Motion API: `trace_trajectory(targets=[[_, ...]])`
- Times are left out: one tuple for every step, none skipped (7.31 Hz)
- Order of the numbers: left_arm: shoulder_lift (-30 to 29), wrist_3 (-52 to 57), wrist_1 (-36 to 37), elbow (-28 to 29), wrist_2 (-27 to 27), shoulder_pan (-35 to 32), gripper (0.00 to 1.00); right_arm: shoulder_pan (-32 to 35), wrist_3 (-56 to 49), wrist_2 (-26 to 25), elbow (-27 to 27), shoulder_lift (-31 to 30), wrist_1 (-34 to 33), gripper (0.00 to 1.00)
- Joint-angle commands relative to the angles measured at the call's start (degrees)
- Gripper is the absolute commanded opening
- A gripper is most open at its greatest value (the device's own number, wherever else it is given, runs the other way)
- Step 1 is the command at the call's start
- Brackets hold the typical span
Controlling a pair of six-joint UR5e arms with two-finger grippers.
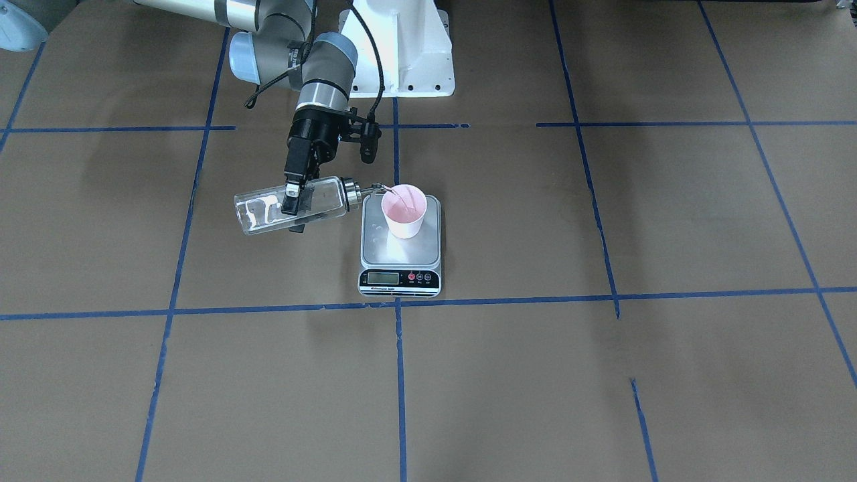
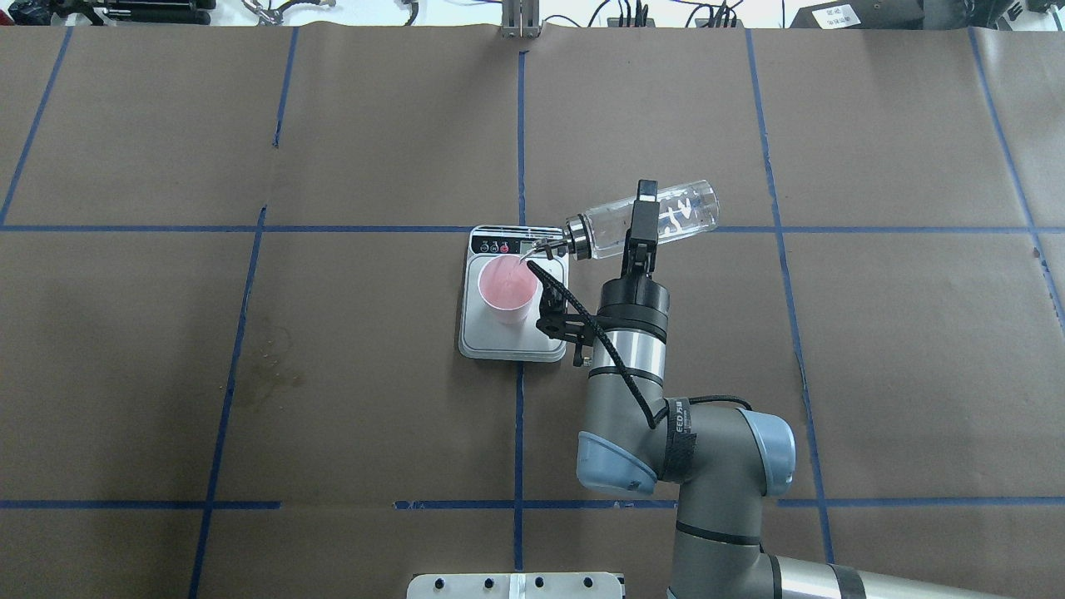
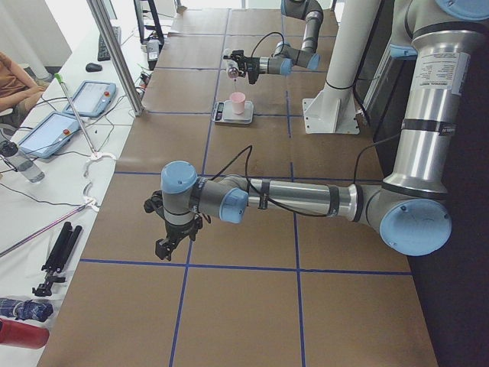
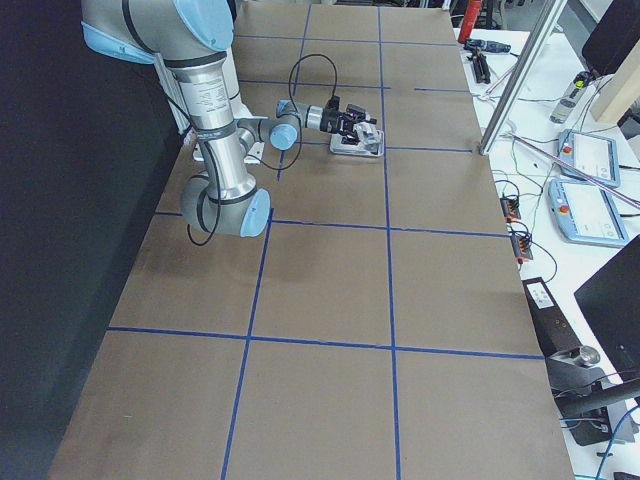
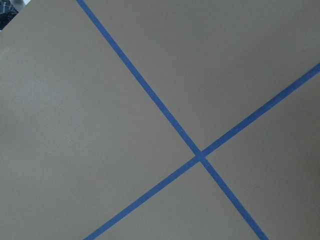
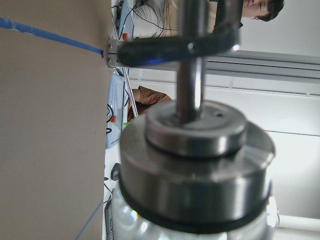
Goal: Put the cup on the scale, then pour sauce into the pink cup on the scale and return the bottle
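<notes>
Nearest the robot, right arm (image 2: pixel 657 416): reaches forward from the base over the counter (image 2: pixel 333 374), with its wrist just beside the scale's right edge.
Right gripper (image 2: pixel 642 220): jaws clenched across the bottle's mid-body, one finger above it and the other beneath.
Bottle (image 2: pixel 686 210): held off the counter and lying nearly level. Its base is to the robot's right; the metal cap (image 2: pixel 576 235) and spout (image 2: pixel 542 246) point left, at the cup's rim.
Sauce (image 1: pixel 396 196): clear. A thin thread shows between the spout and the cup's inside.
Cup (image 2: pixel 507 289): upright at about the middle of the scale's platform, mouth open and pink inside showing.
Scale (image 2: pixel 478 333): flat on the counter beside a blue tape line (image 2: pixel 521 125). The display strip (image 1: pixel 383 277) is on the side away from the robot; its digits are unreadable.
Farthest off, left arm (image 3: pixel 298 197): stretched low along the counter, well apart from the scale.
Left gripper (image 3: pixel 166 246): points down above the counter near a tape crossing. Its jaws are released.
</notes>
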Motion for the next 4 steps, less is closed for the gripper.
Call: trace_trajectory(targets=[[0.0,0.1,0.0,-0.1,0.0,0.0,1.00,0.0,0.1,0.1,0.0,0.0,0.1,0.00],[0.0,0.0,0.0,-0.1,0.0,0.0,1.00,0.0,0.4,0.1,-0.1,0.0,0.3,0.00],[0.0,0.0,0.0,-0.1,0.0,0.0,1.00,0.0,0.7,0.1,0.0,0.0,0.4,0.00],[0.0,0.1,0.0,-0.2,0.0,0.0,1.00,0.0,0.7,0.1,0.0,0.1,0.4,0.00]])
